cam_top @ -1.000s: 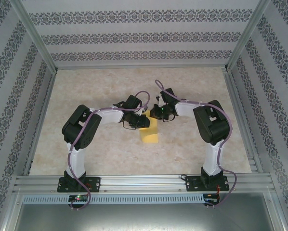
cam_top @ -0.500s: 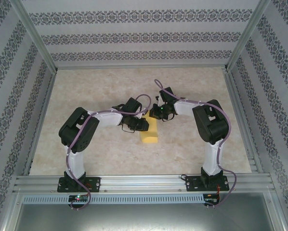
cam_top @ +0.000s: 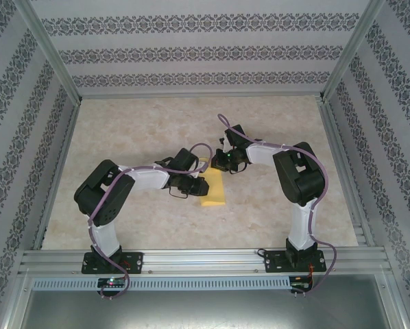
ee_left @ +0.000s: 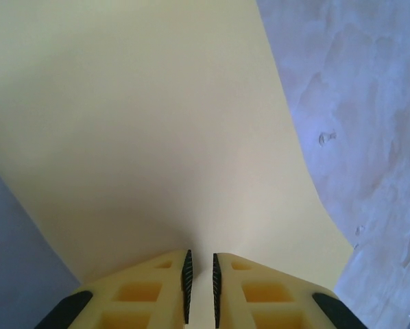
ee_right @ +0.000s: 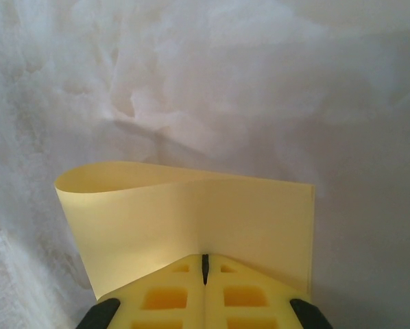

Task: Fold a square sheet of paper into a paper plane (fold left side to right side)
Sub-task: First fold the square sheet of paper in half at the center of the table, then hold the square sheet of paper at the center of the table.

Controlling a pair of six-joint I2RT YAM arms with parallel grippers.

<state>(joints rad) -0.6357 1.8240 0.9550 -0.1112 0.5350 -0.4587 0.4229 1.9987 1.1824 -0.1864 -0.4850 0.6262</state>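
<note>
From above, the square sheet of paper lies about midway between the left and right edges of the bench, a little closer to the near edge than the far one. It looks like a narrow yellow strip, so I take it to be already doubled over. The left gripper sits at its left edge and the right gripper at its far end, and the two are close together.

At the left wrist, yellow paper spreads away from the jaws, with its right edge curving over the marbled bench. The jaws stand a thin slit apart. From this angle I cannot tell whether they nip the sheet or merely rest on it.

At the right wrist, the jaws are clenched tight with no gap, and the paper rises straight out of their seam. They are pinching it. The sheet bows into a soft loop on the left and has not been pressed flat.

This stuff looks feather-light and limp. It should bend under its own weight, slip on the smooth bench and crease wherever it is squeezed. I'd take it at an edge or corner with a gentle pinch, hold the opposite end down, and keep the grip off the line where the fold is meant to go.
</note>
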